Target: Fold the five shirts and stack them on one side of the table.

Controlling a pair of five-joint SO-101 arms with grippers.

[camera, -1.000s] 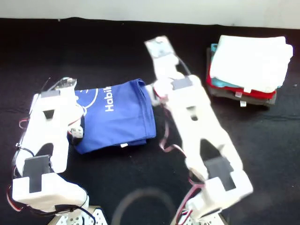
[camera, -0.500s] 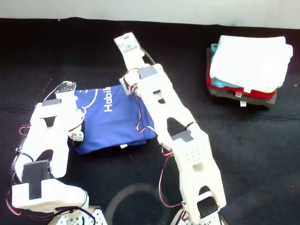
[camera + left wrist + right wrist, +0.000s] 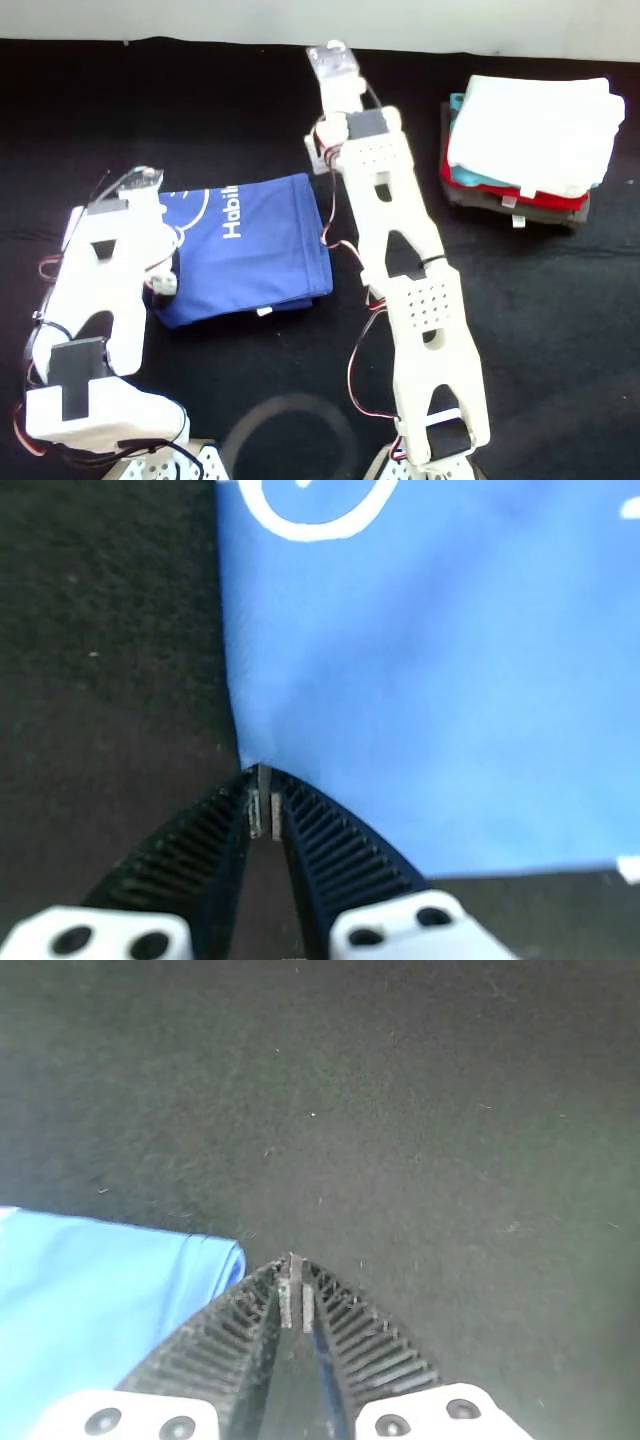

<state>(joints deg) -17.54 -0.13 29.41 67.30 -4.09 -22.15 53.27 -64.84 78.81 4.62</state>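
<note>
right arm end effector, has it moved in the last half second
Yes, the right end effector swung off the top edge of the blue shirt, toward the folded stack.

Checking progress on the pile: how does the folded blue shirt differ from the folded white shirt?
The folded blue shirt lies alone on the black table; the folded white shirt tops a pile of other shirts. The blue shirt bears white print; the white shirt looks plain. Both are folded rectangles.

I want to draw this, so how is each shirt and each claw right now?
blue shirt: folded, flat on the table
shirt stack: folded, piled, white one on top
left claw: shut, tip at the blue shirt's edge
right claw: shut, over bare table by the shirt's corner
</note>
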